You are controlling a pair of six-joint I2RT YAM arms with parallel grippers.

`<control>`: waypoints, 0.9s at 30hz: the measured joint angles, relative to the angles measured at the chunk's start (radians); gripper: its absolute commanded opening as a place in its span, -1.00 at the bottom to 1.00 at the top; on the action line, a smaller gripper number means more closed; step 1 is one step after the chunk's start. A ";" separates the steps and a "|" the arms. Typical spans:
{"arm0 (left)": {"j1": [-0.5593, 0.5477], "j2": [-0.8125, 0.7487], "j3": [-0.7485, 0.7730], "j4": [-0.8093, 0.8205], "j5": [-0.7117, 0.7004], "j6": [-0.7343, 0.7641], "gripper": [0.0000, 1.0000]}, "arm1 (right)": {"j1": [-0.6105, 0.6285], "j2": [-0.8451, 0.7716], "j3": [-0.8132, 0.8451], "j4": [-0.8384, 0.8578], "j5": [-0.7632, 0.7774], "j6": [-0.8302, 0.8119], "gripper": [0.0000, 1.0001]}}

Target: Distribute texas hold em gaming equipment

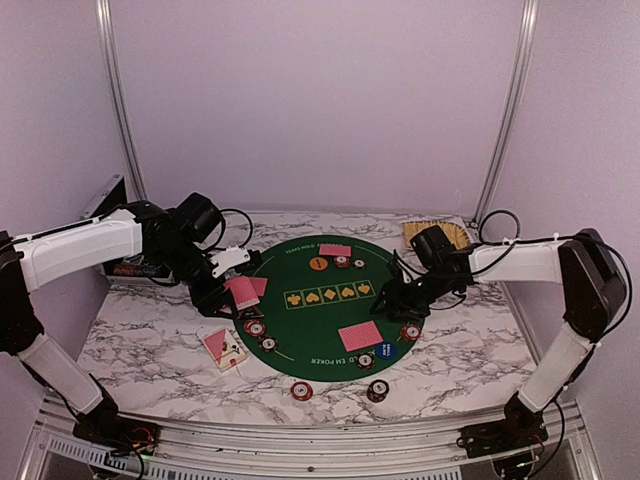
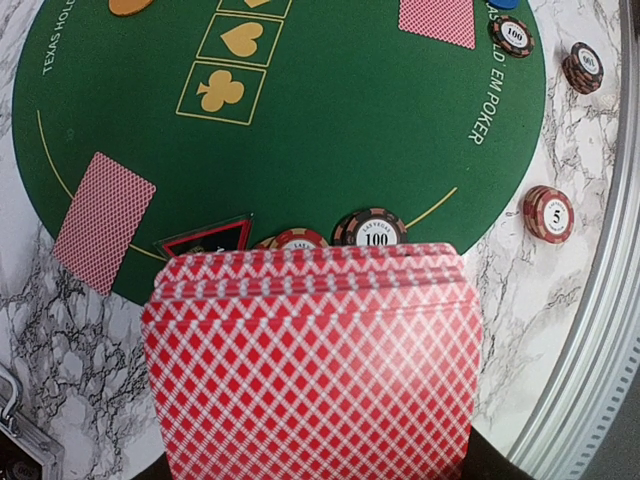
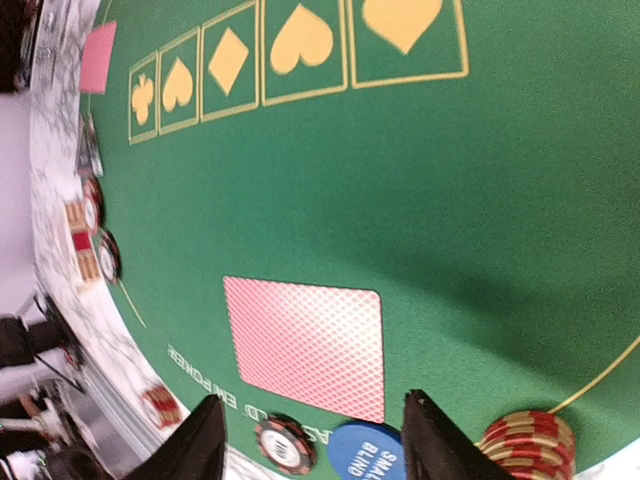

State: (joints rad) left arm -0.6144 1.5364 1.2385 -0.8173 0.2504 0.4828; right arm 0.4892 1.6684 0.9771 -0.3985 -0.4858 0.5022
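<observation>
Now deck [image 2: 310,360] in L pincer [image 1: 234,291]

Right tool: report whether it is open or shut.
Open. In the right wrist view the right tool's fingers stand wide apart, gripping nothing; a red-backed card shows through the gap.

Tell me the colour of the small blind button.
Blue small blind button, best in right wrist view.

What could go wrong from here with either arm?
1. The deck in the left jaws looks splayed; several cards could slip out over the 100 chip.
2. The open right jaws hover over a dealt card beside the blue button and chip stack; descending may knock them.
</observation>
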 measured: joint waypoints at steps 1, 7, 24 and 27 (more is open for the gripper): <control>0.000 0.000 0.000 0.000 0.002 0.000 -1.00 | 0.004 -0.008 0.002 0.003 -0.001 0.008 0.46; 0.000 0.000 0.000 0.000 0.006 0.000 -1.00 | 0.109 -0.028 0.048 0.118 -0.042 0.102 0.70; 0.000 0.000 0.003 0.000 0.020 -0.005 -1.00 | 0.356 0.321 0.317 0.647 -0.231 0.455 0.84; 0.000 0.000 0.003 0.000 0.020 -0.005 -1.00 | 0.373 0.359 0.348 0.698 -0.243 0.494 0.84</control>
State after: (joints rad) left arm -0.6140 1.5364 1.2415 -0.8173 0.2703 0.4782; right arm 0.8623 2.0277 1.3247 0.2996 -0.7284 0.9962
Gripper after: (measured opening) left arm 0.649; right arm 0.918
